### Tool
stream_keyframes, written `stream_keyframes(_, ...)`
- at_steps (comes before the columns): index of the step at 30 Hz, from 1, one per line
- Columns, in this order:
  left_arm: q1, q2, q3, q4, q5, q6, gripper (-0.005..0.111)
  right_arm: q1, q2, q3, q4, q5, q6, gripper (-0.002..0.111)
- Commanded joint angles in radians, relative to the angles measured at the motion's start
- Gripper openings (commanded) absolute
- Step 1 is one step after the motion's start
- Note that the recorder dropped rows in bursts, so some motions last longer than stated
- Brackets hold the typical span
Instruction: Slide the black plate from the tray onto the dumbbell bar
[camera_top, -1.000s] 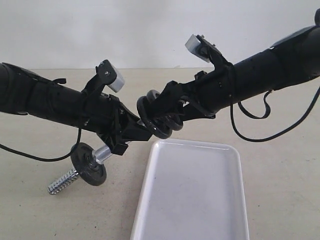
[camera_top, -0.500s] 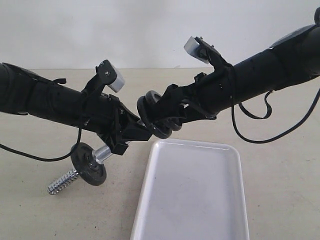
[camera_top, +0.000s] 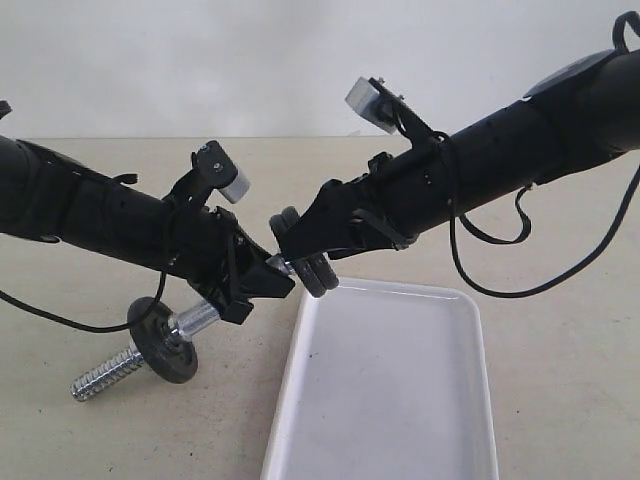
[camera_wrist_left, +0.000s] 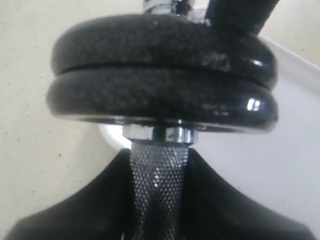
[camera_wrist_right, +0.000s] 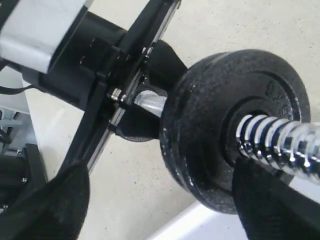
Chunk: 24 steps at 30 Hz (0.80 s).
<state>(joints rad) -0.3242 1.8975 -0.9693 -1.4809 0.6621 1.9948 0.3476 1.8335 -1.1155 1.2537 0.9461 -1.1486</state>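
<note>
The dumbbell bar slants across the exterior view. My left gripper is shut on its knurled middle. Two black plates sit side by side on its upper end, over the tray's far left corner. In the left wrist view the black plate lies flush against the inner one. The right wrist view shows the black plate with the bar's threaded end poking through its hole. My right gripper is open. One of its fingers is by the plate's face, the other stands well clear.
A third black plate sits on the bar's lower end, inside a bare threaded tip close to the beige table. A black cable hangs from the right arm.
The left arm has sunk and tipped the bar, its lower threaded end dropping down-left. The right arm has shifted left and its jaws have narrowed a little beside the two plates.
</note>
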Motion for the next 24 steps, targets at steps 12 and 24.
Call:
stream_keyframes(12, 0.001, -0.057, -0.031, -0.106, 0.014, -0.026, 0.004, -0.001, -0.009, -0.003, -0.013, 0.041, -0.012, 0.07)
stream_keyframes(24, 0.001, -0.057, -0.031, -0.106, -0.117, -0.094, 0.004, -0.001, -0.009, -0.003, -0.013, 0.041, -0.021, 0.07)
